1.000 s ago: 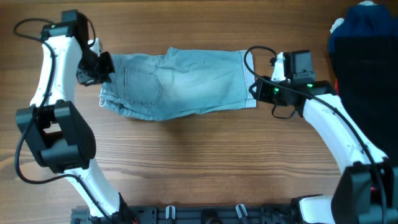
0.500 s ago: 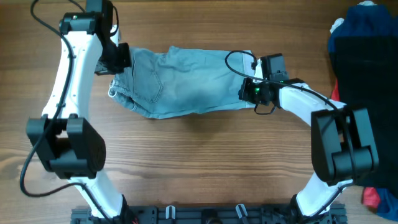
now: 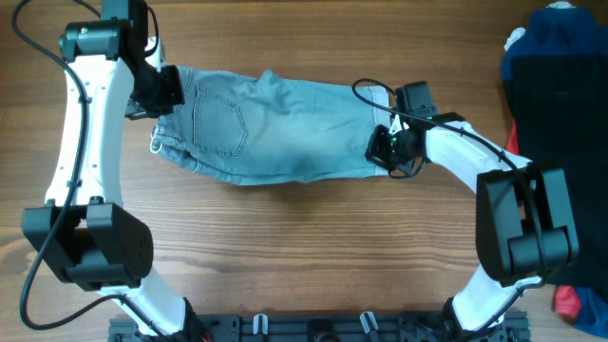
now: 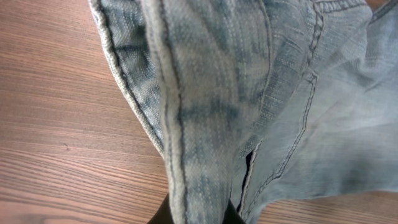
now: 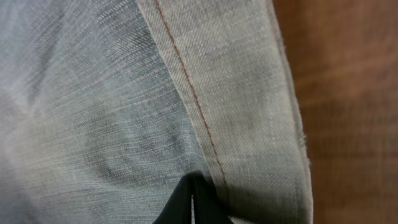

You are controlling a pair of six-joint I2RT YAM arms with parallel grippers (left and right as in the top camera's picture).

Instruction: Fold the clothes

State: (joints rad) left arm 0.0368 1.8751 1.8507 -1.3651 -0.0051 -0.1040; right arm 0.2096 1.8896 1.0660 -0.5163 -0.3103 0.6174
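Observation:
The pale light-blue denim shorts lie stretched left to right across the wooden table, with a stitched back pocket facing up near the left end. My left gripper is shut on the waistband end. In the left wrist view the thick seamed fold runs down between my black fingers, and the gripper is pinched on it. My right gripper is at the hem end on the right. In the right wrist view its jaws are closed against the denim beside the red-stitched hem.
A dark blue pile of clothing sits at the right edge of the table, with something white behind it and a red item at the lower right. A black rail runs along the front edge.
My left gripper has moved up with the waistband, lifting that end of the shorts. The right gripper has shifted slightly toward the front with the hem.

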